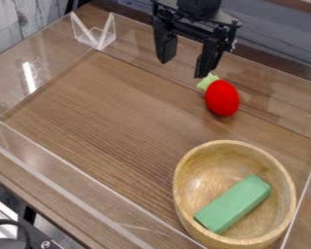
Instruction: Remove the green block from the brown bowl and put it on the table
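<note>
- My gripper [185,56] hangs at the far side with its fingers spread wide and grasping nothing.
- The green block [233,204] lies inside the brown bowl [197,160], near right.
- Its long axis runs from near left to far right.
- I judge the reach is not begun; next I must come over the bowl and turn my fingers across the block.
</note>
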Available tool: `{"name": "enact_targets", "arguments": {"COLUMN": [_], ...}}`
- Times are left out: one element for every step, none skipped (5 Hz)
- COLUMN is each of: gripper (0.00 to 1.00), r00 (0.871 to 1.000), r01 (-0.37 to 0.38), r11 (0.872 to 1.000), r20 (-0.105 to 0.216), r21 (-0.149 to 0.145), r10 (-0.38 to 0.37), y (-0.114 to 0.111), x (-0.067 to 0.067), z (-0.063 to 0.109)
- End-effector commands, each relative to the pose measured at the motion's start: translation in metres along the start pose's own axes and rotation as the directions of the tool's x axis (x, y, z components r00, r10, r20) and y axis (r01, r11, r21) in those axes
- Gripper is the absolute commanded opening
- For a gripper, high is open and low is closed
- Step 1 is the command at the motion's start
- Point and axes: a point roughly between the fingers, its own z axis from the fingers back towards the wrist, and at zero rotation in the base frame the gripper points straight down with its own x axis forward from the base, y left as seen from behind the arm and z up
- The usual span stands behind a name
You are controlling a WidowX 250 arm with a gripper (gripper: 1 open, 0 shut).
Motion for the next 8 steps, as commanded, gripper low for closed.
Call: {"name": "enact_targets", "arguments": {"gripper": [1.00,1.00,1.00,1.00,1.00,1.00,1.00,1.00], "r00": [0.998,0.997,0.991,0.983,0.971,0.963,0.950,0.934], "r01": [0.058,0.026,0.055,0.102,0.163,0.203,0.240,0.258], "r11": [0.998,1.000,0.998,0.994,0.985,0.977,0.969,0.965], "r20": [0.030,0.066,0.121,0.158,0.183,0.191,0.219,0.269], "r21": [-0.007,-0.017,-0.022,-0.038,-0.054,-0.060,-0.065,-0.050], "r10": [-0.058,-0.024,-0.052,-0.095,-0.151,-0.188,-0.221,-0.236], "y": [0.004,0.020,0.025,0.022,0.027,0.032,0.030,0.030], "x": [0.006,0.015,0.031,0.037,0.035,0.033,0.027,0.026], "z": [-0.002,0.000,0.007,0.013,0.011,0.004,0.005,0.012]}}
